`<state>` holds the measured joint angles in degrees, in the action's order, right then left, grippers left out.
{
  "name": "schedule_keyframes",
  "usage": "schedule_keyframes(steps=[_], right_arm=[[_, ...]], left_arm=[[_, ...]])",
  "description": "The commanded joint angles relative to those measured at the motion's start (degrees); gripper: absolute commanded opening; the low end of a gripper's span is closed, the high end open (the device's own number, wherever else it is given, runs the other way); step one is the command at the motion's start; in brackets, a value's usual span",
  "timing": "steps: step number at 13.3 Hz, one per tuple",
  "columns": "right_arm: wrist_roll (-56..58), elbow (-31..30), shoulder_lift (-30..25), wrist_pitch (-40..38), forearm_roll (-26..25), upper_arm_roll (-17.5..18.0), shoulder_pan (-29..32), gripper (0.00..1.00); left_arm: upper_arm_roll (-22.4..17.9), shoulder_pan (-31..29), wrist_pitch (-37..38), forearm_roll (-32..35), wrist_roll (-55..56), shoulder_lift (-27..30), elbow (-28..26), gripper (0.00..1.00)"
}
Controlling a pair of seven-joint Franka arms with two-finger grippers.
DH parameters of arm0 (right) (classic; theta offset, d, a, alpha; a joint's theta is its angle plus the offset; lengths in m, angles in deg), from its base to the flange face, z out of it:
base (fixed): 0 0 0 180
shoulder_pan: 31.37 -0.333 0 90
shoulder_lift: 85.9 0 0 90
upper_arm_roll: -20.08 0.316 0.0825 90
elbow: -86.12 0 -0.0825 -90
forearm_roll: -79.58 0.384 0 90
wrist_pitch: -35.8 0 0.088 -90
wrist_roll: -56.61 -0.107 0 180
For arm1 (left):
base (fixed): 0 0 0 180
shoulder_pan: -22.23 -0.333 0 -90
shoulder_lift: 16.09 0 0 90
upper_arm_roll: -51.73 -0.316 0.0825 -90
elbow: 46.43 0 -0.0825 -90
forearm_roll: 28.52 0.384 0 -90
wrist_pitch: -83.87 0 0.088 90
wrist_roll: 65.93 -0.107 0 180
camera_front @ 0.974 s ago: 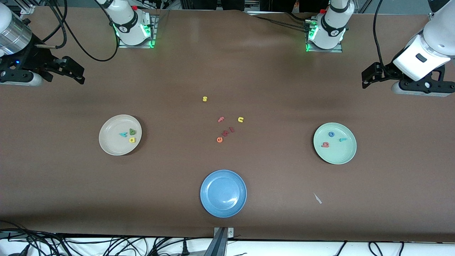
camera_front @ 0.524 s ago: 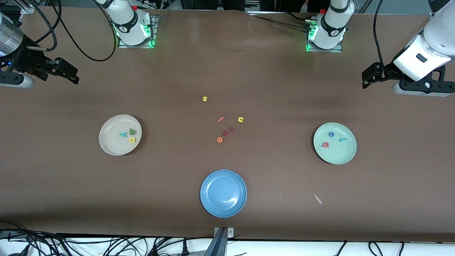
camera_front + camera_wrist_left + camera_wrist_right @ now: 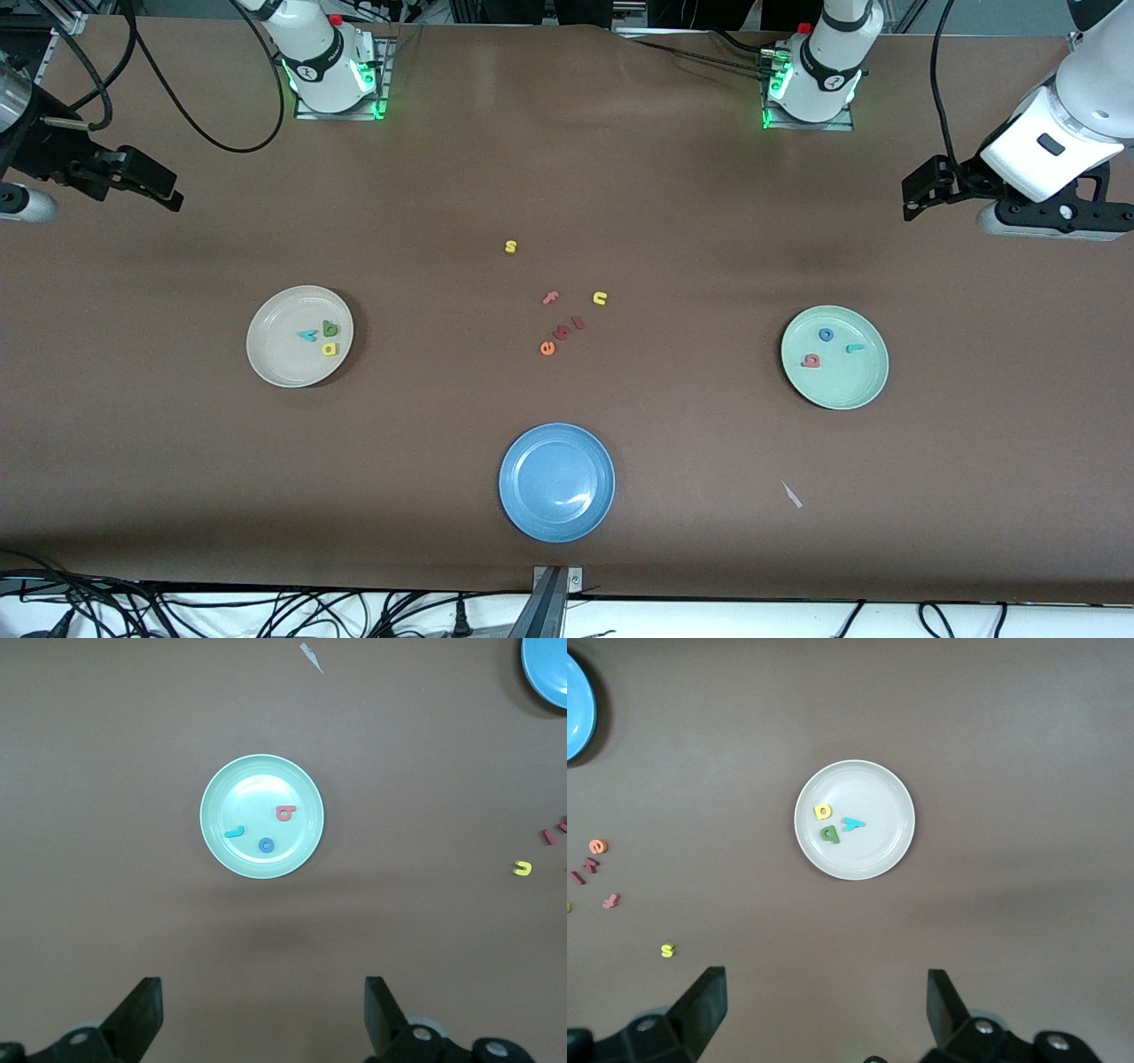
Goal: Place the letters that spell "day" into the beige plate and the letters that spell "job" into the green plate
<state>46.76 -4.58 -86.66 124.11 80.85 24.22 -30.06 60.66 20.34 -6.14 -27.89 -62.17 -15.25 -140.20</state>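
Observation:
The beige plate [image 3: 275,359] lies toward the right arm's end of the table. In it are the green d [image 3: 330,329], the yellow a [image 3: 330,349] and the teal y [image 3: 307,336]. Toward the left arm's end, the green plate [image 3: 855,383] holds the blue o [image 3: 826,335], the teal j [image 3: 855,348] and the salmon b [image 3: 811,361]. My right gripper [image 3: 824,976] hangs open and empty over bare table at its end. The left gripper [image 3: 261,985] is likewise open and empty high over its own end. Each wrist view shows its plate [image 3: 248,784] [image 3: 877,846] from above.
A blue plate [image 3: 556,443] sits mid-table, nearest the front camera. Loose letters lie mid-table: a yellow s [image 3: 510,246], a pink f [image 3: 551,298], a yellow n [image 3: 600,299], an orange e [image 3: 547,348] and small red pieces [image 3: 567,330]. A white scrap [image 3: 791,494] lies near the green plate.
The right gripper has drawn back toward its end of the table, partly leaving the front view. The left arm and all the letters have stayed put.

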Motion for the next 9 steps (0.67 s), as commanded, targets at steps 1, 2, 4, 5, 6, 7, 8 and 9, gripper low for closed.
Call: schedule_keyframes(steps=[1,2,4,5,6,7,8,9], right_arm=[[7.5,-1.9,-1.3,0.5,0.8,-1.8,0.3,1.0],[8.2,-2.1,-1.3,1.0,0.5,-1.9,0.3,1.0],[8.1,-2.2,-1.2,2.6,-0.4,-1.9,0.1,1.0],[8.1,-2.7,-1.1,3.6,-0.6,-1.9,0.1,1.0],[7.9,-3.2,-1.1,4.0,-0.6,-1.9,0.2,1.0],[7.6,-3.3,-1.1,3.7,-0.7,-1.9,0.1,1.0],[7.5,-4.0,-1.1,3.6,-0.7,-1.9,0.2,1.0],[7.4,-4.4,-1.1,3.7,-0.7,-1.9,0.4,1.0]], left_arm=[[0.4,-0.3,0.9,1.5,0.2,-0.1,1.0,1.0],[0.4,-0.3,0.9,1.5,0.2,-0.1,1.0,1.0],[0.4,-0.3,0.9,1.5,0.2,-0.1,1.0,1.0],[0.4,-0.3,0.9,1.5,0.2,-0.1,1.0,1.0],[0.4,-0.3,0.9,1.5,0.2,-0.1,1.0,1.0],[0.4,-0.3,0.9,1.5,0.2,-0.1,1.0,1.0],[0.4,-0.3,0.9,1.5,0.2,-0.1,1.0,1.0],[0.4,-0.3,0.9,1.5,0.2,-0.1,1.0,1.0]])
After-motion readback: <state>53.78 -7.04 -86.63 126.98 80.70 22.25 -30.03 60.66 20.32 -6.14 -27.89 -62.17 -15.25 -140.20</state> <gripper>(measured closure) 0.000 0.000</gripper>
